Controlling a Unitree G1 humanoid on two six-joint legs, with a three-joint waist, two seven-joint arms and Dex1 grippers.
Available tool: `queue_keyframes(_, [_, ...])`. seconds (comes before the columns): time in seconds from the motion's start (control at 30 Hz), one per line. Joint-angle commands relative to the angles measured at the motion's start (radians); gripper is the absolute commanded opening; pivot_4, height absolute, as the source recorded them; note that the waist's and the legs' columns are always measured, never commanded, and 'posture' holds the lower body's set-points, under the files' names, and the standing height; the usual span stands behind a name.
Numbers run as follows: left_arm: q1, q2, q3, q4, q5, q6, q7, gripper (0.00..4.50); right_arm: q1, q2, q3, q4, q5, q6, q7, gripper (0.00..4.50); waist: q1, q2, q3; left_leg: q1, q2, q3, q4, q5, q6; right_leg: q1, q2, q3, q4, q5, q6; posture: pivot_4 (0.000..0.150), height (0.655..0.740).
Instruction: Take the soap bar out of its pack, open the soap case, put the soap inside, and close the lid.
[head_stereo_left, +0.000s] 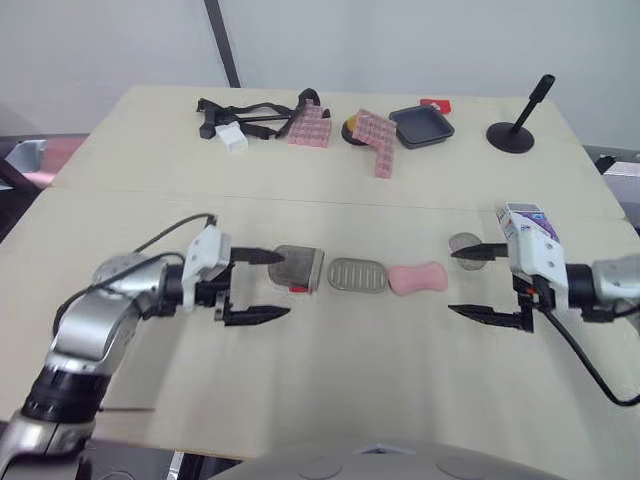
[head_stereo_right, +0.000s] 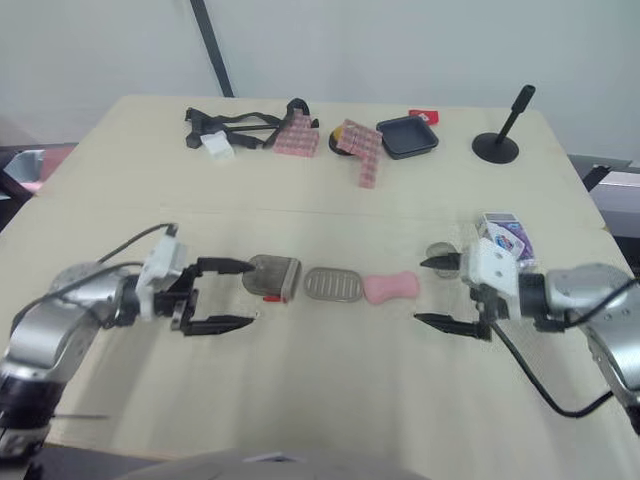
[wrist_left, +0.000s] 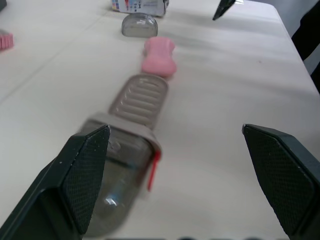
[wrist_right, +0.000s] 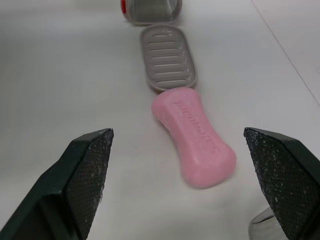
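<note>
Right wrist view: soap bar (wrist_right: 196, 139) seemingly touches case tray (wrist_right: 167, 57).

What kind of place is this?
Probably a robot test lab, not a home: a pale table before a plain white wall, with unrelated props at its far edge: black tray, pink blocks, black stand.

We see a pink waisted soap bar (wrist_right: 194, 136); the oval grey plastic soap tray (wrist_right: 168, 57) is ribbed. The smoky translucent plastic lid (head_stereo_left: 297, 267) bears a red tab (wrist_left: 154, 170).
</note>
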Motion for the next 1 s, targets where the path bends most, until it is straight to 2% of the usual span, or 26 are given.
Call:
queue_keyframes(0.03, [0.045, 0.009, 0.054, -0.039, -0.018, -0.065, 0.002, 4.49, -0.075, -0.020, 0.075, 0.007, -0.033, 0.040, 0.035, 4.50, 0.006, 0.000, 0.000, 0.000, 0.000, 0.000, 0.000, 0.000, 0.000, 0.000, 0.000, 0.000, 0.000, 0.000, 0.000, 0.150, 0.7398])
queue_keyframes(0.2, [0.118, 0.014, 0.053, -0.061, -0.002, -0.135, -0.010, 4.49, -0.232, 0.021, 0.213, 0.094, -0.116, 0.043, 0.066, 4.50, 0.003, -0.001, 0.000, 0.000, 0.000, 0.000, 0.000, 0.000, 0.000, 0.000, -0.001, 0.000, 0.000, 0.000, 0.000, 0.150, 0.7398])
queue_keyframes(0.4, [0.164, 0.002, 0.043, -0.096, -0.012, -0.165, 0.012, 4.49, -0.351, 0.082, 0.327, 0.197, -0.221, 0.020, 0.076, 4.50, 0.001, -0.001, 0.000, 0.000, 0.000, 0.000, 0.000, 0.000, 0.000, -0.002, 0.000, 0.000, 0.002, 0.000, 0.000, 0.150, 0.7398])
queue_keyframes(0.63, [0.177, -0.030, 0.040, -0.113, -0.022, -0.185, 0.050, 4.49, -0.442, 0.140, 0.412, 0.268, -0.286, 0.042, 0.109, 4.50, 0.001, -0.001, 0.000, -0.001, 0.000, 0.002, 0.001, 0.000, 0.000, -0.004, 0.000, 0.001, 0.004, 0.000, 0.000, 0.150, 0.7398])
queue_keyframes(1.0, [0.205, -0.050, 0.020, -0.124, -0.014, -0.211, 0.084, 4.49, -0.488, 0.181, 0.468, 0.329, -0.358, -0.017, 0.143, 4.50, 0.003, -0.001, 0.000, -0.001, 0.001, 0.003, 0.001, 0.000, 0.000, -0.005, 0.001, 0.003, 0.005, 0.000, 0.000, 0.150, 0.7398])
